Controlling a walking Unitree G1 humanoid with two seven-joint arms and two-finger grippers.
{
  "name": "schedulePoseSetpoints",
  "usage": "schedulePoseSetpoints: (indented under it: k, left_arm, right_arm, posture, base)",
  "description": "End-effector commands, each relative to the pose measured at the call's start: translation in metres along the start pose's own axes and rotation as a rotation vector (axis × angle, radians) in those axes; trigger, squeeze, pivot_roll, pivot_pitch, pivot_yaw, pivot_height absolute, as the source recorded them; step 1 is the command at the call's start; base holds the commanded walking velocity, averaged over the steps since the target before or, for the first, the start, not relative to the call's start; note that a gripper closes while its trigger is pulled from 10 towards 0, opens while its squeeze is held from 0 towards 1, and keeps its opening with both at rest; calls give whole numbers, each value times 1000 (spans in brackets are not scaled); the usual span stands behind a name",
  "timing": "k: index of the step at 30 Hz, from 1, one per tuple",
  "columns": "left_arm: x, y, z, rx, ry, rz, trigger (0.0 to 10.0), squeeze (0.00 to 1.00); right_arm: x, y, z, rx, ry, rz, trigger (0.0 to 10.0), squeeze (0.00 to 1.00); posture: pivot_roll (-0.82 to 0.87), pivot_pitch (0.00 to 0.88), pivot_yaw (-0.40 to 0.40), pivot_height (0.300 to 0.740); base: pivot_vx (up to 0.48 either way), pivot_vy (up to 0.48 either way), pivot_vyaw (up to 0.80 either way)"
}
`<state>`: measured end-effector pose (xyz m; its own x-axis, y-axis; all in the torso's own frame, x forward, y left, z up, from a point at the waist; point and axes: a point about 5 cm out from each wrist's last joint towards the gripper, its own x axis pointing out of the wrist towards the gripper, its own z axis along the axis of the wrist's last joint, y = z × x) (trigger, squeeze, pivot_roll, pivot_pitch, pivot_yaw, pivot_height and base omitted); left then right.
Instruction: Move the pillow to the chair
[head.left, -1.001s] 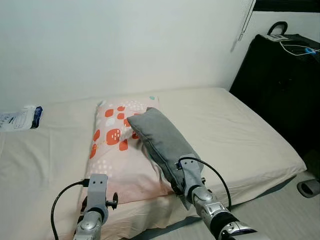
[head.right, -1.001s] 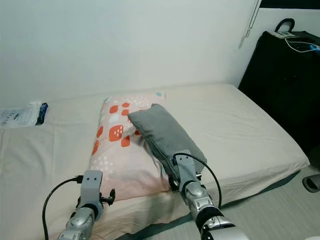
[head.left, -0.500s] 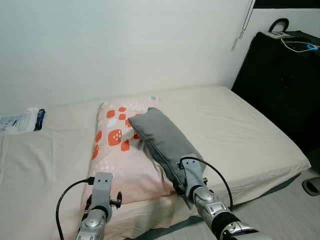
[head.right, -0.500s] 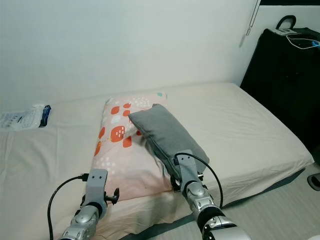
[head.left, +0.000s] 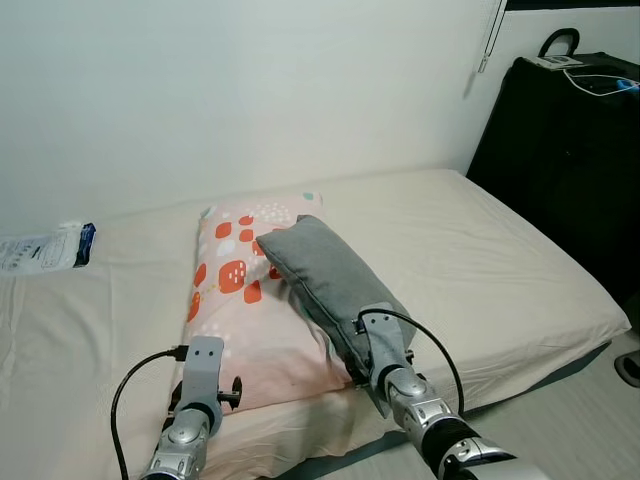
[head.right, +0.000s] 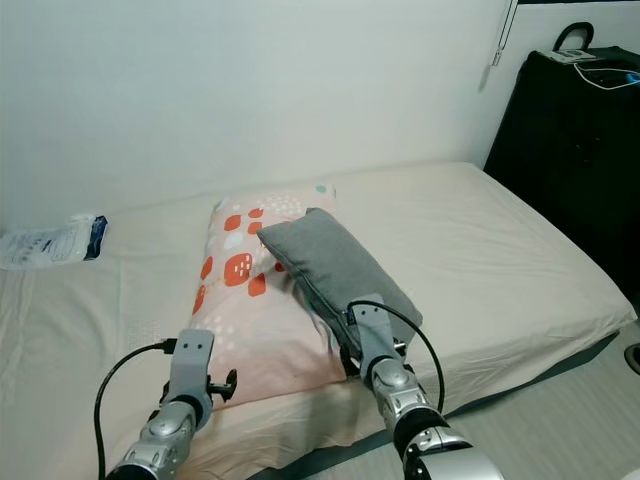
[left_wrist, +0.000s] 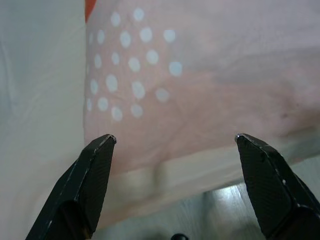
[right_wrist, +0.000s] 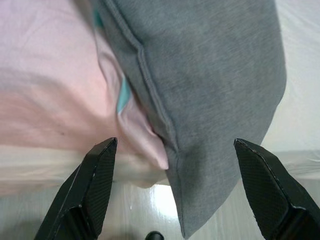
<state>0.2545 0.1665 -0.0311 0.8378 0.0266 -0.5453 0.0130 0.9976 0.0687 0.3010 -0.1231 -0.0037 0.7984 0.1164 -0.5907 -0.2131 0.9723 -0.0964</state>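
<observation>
A: Where was the pillow?
B: Two on the bed (head.left: 480, 250). Grey pillow (head.left: 330, 285) lay diagonally, its left part resting on the pink pillow (head.left: 250, 310) with red and white spots, its near corner sticking out past the mattress edge. Both near the front edge of the bed.

A: Right gripper?
B: Right gripper (right_wrist: 175, 200) sat at the near corner of the grey pillow. Fingers (right_wrist: 95, 185) wide apart, one on each side of the corner, nothing clamped. In the right wrist view the grey corner hung between the tips, with the pink pillow's edge tucked beside and under it and shiny floor (right_wrist: 145, 202) below.

A: Touching it?
B: Couldn't tell. Tips straddled it, no visible squeeze.

A: Left gripper?
B: Left gripper (left_wrist: 175, 145) was at the near left corner of the pink pillow. Fingers (left_wrist: 92, 175) also spread wide, holding nothing. The left wrist view showed the white-dotted pink fabric ahead of the tips, cream sheet beside it and a strip of floor under the mattress edge.

A: Anything else?
B: White packet (head.left: 45, 250) with a blue end lay at the far left of the bed by the wall (head.left: 250, 90). A tall black case (head.left: 560, 170) stood right of the bed, cable and small items on top. Cord (head.left: 488, 40) hung down the wall near the corner.
</observation>
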Motion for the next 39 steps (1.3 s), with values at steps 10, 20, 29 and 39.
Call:
schedulePoseSetpoints:
  k: [10, 20, 29, 39]
  left_arm:
    - [-4, 5, -9, 42, 16, -20, 10000, 0]
    - [-9, 14, -14, 20, -13, 8, 10000, 0]
    - [-14, 10, -21, 56, -6, -41, 10000, 0]
    - [-15, 9, -23, 61, -8, -45, 10000, 0]
  right_arm:
    - [-1, -4, -6, 17, 4, -41, 10000, 0]
    - [-3, -27, 3, 62, -48, -132, 10000, 0]
    - [-4, -23, -7, 1, -15, -95, 10000, 0]
    - [-8, -31, -23, -16, 26, -103, 10000, 0]
  posture:
    - [111, 0, -47, 740]
    - [126, 0, -82, 740]
    - [123, 0, -80, 740]
    - [128, 0, -87, 740]
  base:
    - [0, 0, 0]
    - [0, 0, 0]
    - [0, 0, 0]
    - [0, 0, 0]
